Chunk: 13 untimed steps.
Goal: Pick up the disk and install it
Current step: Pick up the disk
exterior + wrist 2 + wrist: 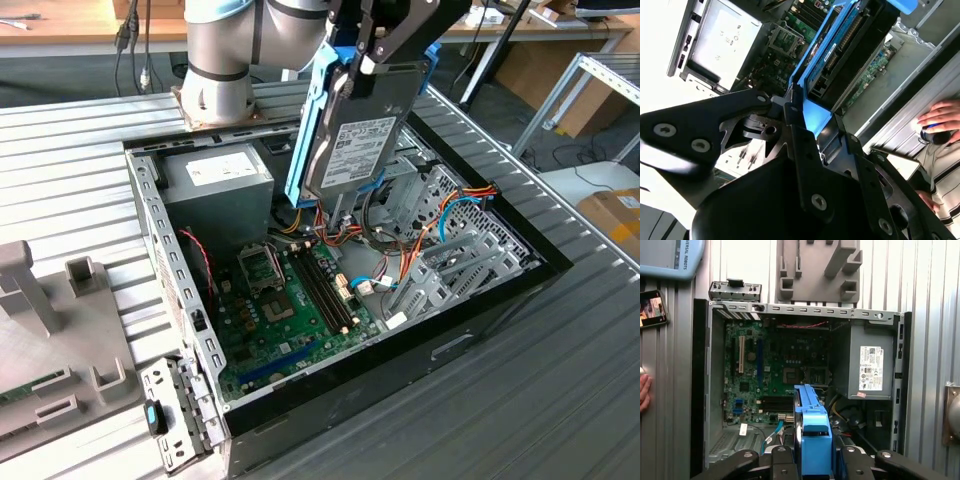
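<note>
The gripper (pixel 375 60) is clamped on the disk (pixel 355 140) — hanging above the open case (pixel 480 325). It is best held square — clear of the cables (pixel 452 208).

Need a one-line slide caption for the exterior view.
Robot hand holds the blue-framed disk tilted above the open computer case, over its motherboard.

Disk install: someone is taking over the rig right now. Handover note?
Gripper: shut on the disk, clamped on its blue carrier frame.
Disk: held in the air, tilted, over the open computer case, above the motherboard.
Done: pickup.
Left: install. The disk is not yet seated anywhere in the case.
Note: a person's hand rests just outside the case, in the second wrist view.
</note>
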### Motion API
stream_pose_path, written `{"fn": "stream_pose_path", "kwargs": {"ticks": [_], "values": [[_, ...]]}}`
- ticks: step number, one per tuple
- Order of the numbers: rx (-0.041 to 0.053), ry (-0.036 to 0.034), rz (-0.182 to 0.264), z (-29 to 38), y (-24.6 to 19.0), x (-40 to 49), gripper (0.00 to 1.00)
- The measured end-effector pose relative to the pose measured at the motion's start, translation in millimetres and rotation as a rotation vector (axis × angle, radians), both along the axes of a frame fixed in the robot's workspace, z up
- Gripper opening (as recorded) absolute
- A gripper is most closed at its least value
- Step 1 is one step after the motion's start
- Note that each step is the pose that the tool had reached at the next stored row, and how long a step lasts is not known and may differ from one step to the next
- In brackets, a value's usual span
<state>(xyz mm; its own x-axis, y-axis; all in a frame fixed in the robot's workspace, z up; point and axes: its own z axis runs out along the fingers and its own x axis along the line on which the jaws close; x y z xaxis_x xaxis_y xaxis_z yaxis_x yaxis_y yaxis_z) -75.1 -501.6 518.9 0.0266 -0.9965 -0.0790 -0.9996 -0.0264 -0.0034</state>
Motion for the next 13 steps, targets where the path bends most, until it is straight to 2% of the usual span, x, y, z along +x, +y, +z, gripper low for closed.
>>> {"fn": "stream_pose_path", "kwargs": {"ticks": [2,6,7,13], "values": [[0.0000,0.0000,0.000,0.0,-3.8,0.0,0.37],[-0.0001,0.0000,0.000,0.0,-20.4,0.0,0.37],[-0.0001,0.0001,0.000,-0.1,-26.0,0.0,0.37],[-0.0002,0.0001,0.000,0.0,-27.2,0.0,0.37]]}}
